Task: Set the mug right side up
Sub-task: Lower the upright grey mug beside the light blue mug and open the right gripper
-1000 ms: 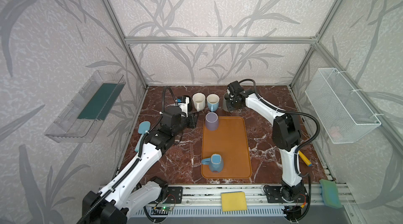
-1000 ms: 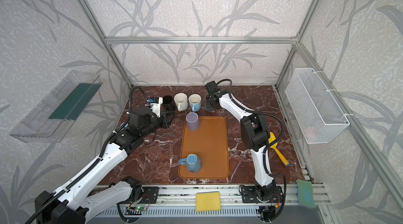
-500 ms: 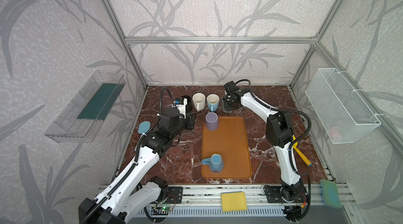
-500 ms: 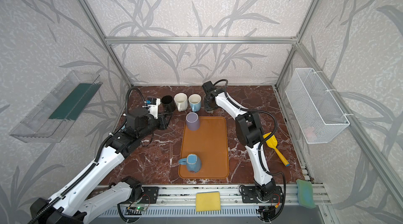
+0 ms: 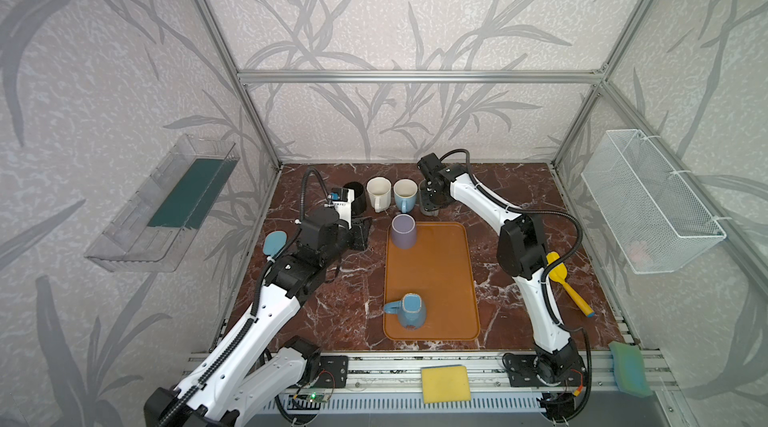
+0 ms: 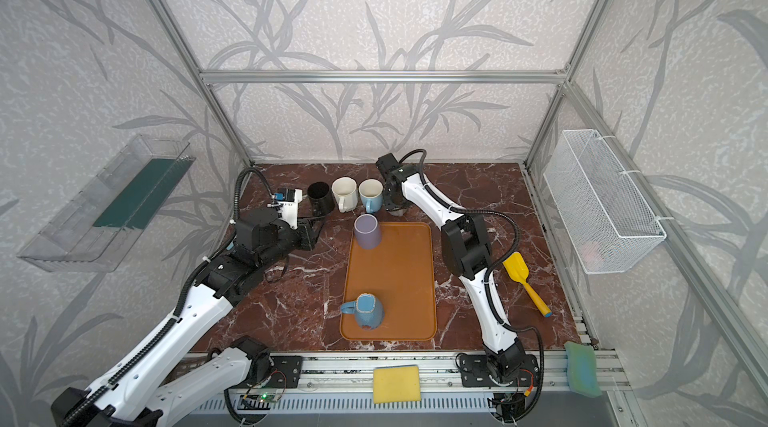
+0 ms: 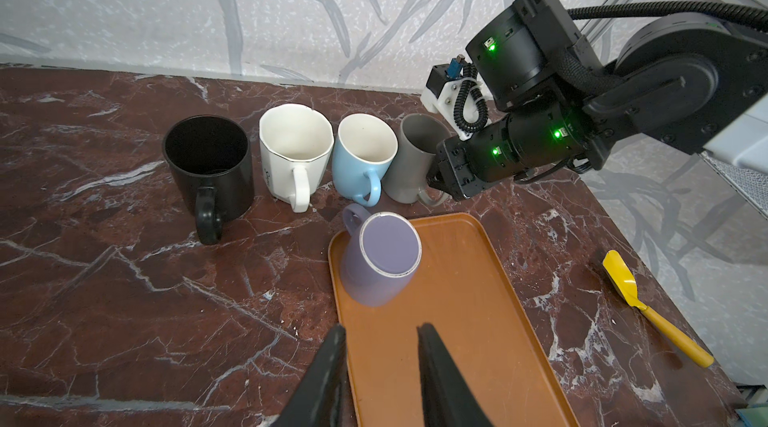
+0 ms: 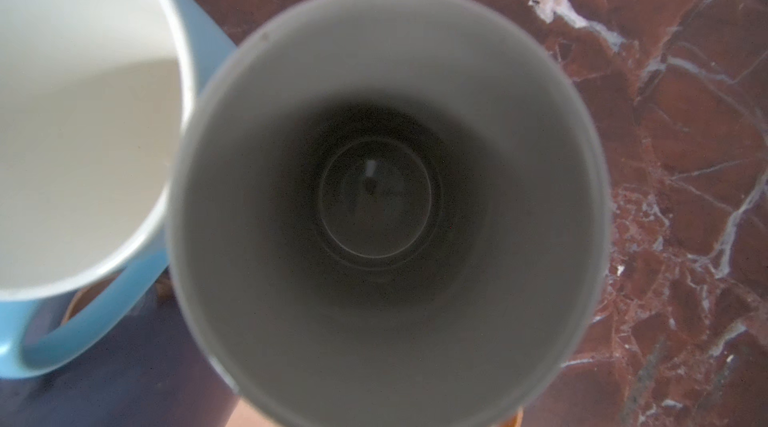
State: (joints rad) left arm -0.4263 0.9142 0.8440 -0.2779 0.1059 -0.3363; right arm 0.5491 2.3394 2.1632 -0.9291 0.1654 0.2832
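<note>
Upright grey mug (image 7: 409, 155) empty; right end effector (image 7: 436, 184) at its handle, grip unclear; left end effector (image 7: 380, 335) spread, empty. At 11 o'clock on tray (image 7: 478, 342), purple mug (image 7: 382, 263) inverted.

The grey mug (image 7: 409, 167) stands upright on its base, mouth up and empty inside. In the left wrist view it sits right of centre in the upper half, handle toward the lower right.

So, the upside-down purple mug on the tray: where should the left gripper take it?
Probably grip the purple mug across its body, one jaw on each side wall, coming from where the left gripper is. It stands mouth down on the orange tray, handle turned away, so those walls are bare.
</note>
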